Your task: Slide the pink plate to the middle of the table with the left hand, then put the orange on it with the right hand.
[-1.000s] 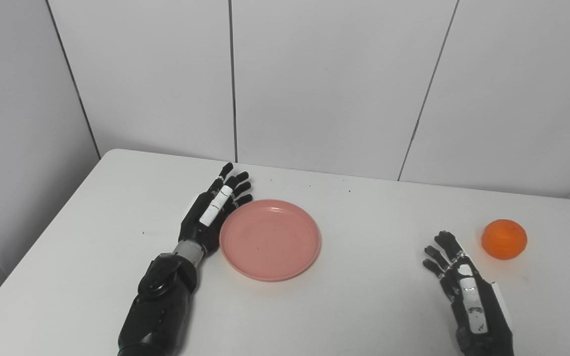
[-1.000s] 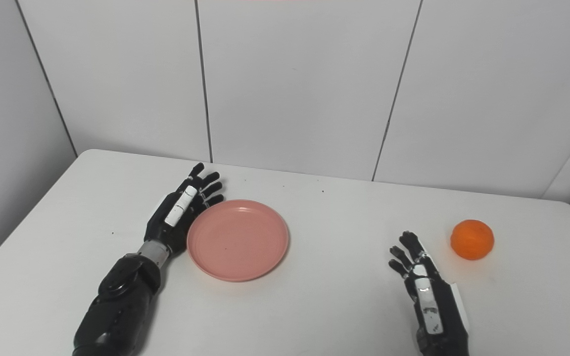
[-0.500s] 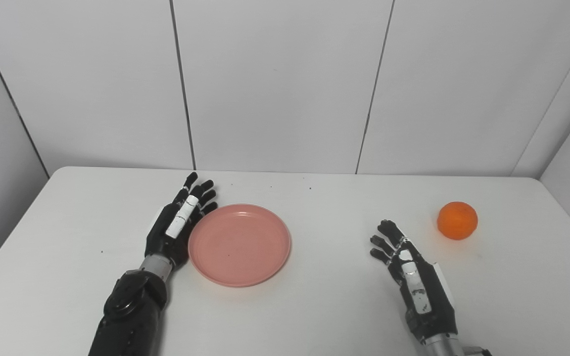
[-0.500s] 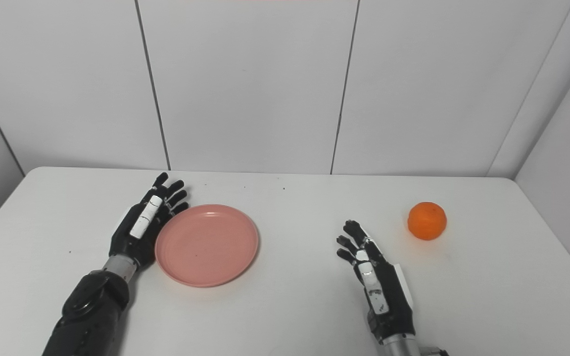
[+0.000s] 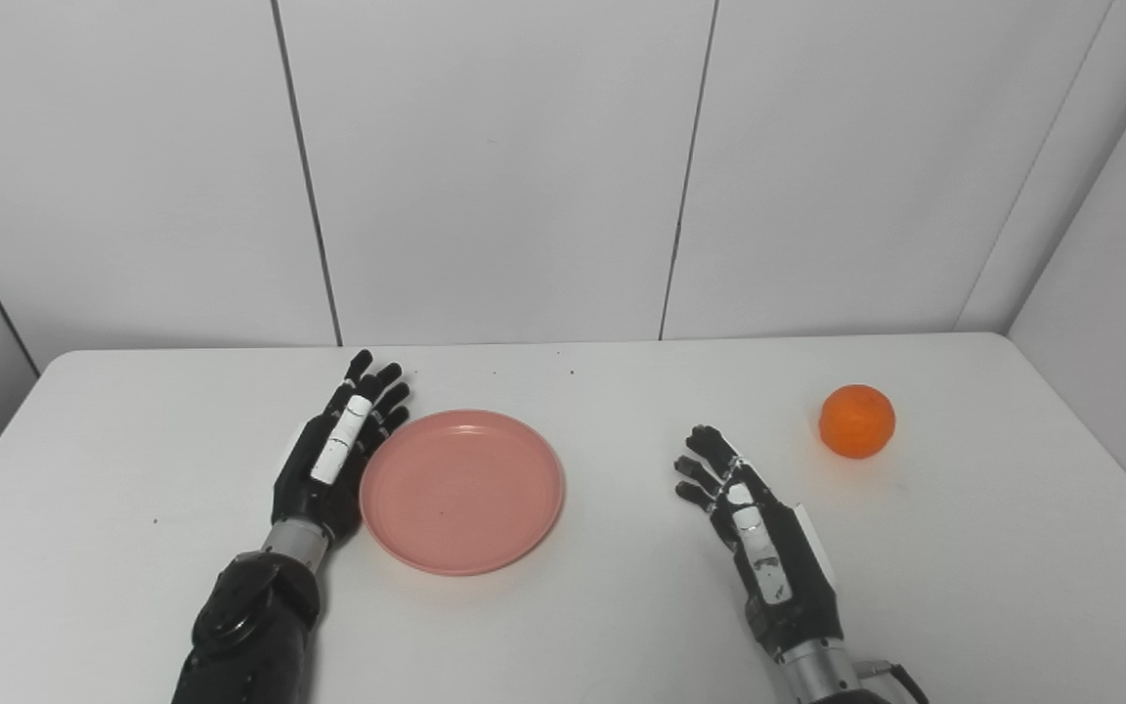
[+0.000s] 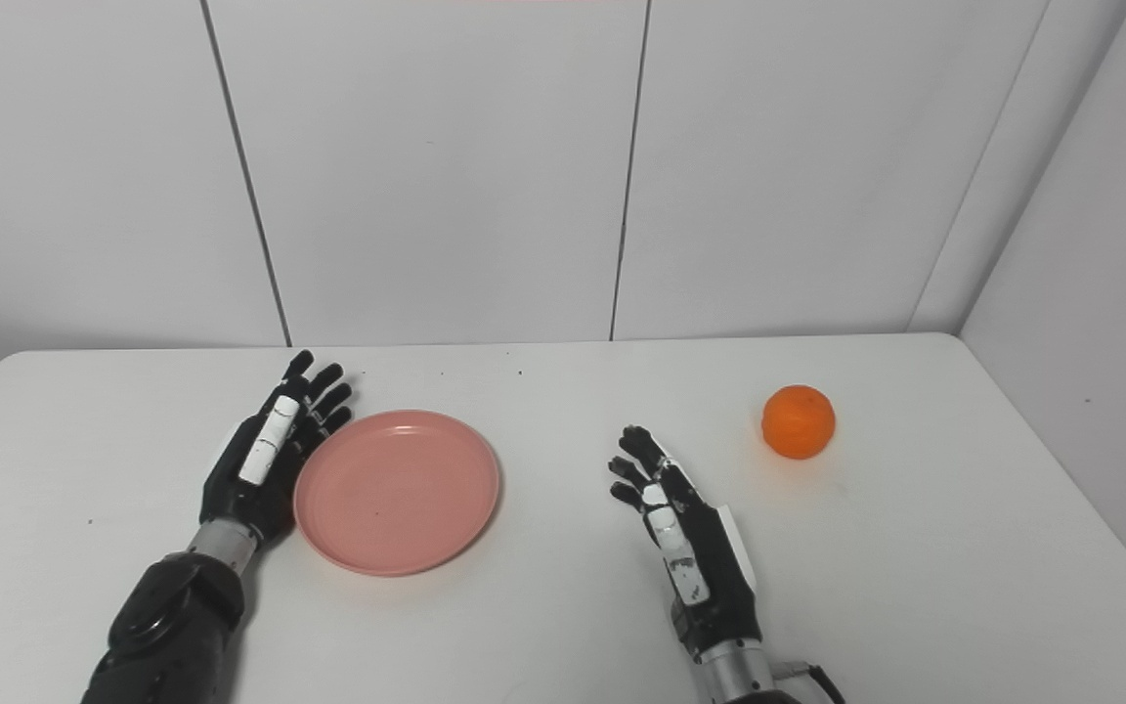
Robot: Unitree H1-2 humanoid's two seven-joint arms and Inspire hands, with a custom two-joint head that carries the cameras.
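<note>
A round pink plate [image 5: 462, 490] lies flat on the white table [image 5: 622, 606], left of the middle. My left hand [image 5: 333, 452] is open with straight fingers, set on edge against the plate's left rim. An orange [image 5: 856, 421] sits on the table at the far right, apart from everything. My right hand [image 5: 754, 528] is open and empty, low over the table between the plate and the orange, a hand's length short of the orange.
White panelled walls [image 5: 504, 166] close the table at the back and on the right. The table's far edge [image 5: 622, 342] runs just behind my left hand's fingertips.
The camera has swung to the right, so the whole picture has shifted left. The plate, the orange and my left hand show no clear move of their own, but my right hand has moved left, away from the orange.
</note>
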